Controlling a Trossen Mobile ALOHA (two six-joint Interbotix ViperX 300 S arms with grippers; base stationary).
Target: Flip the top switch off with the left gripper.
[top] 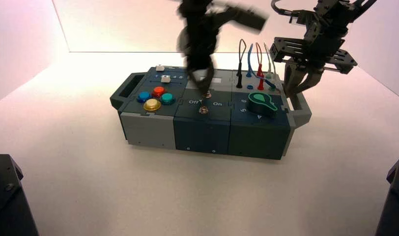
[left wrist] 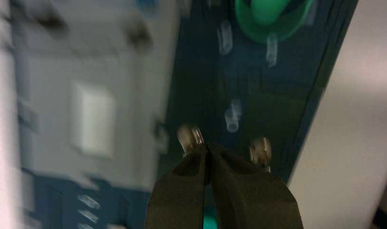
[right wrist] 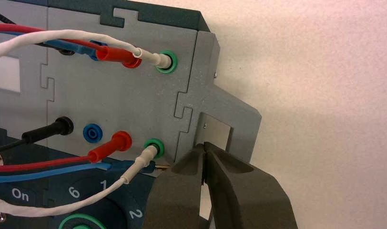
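Note:
The top switch (top: 207, 93) is a small metal toggle in the box's dark middle panel, with its twin (top: 203, 109) just in front of it. My left gripper (top: 203, 87) hangs over the box with its tip right at the top switch. In the left wrist view the left gripper (left wrist: 208, 145) is shut, and its tip sits against the side of the top switch (left wrist: 189, 137). The twin toggle (left wrist: 260, 150) stands free on the other side. The lever's position does not show plainly.
My right gripper (top: 298, 91) is shut and idle at the box's right handle (right wrist: 229, 119), beside the green socket (right wrist: 153, 145) and the wires. The green knob (top: 260, 101) lies right of the switches, the coloured buttons (top: 156, 97) left. White sliders (top: 165, 78) sit behind the buttons.

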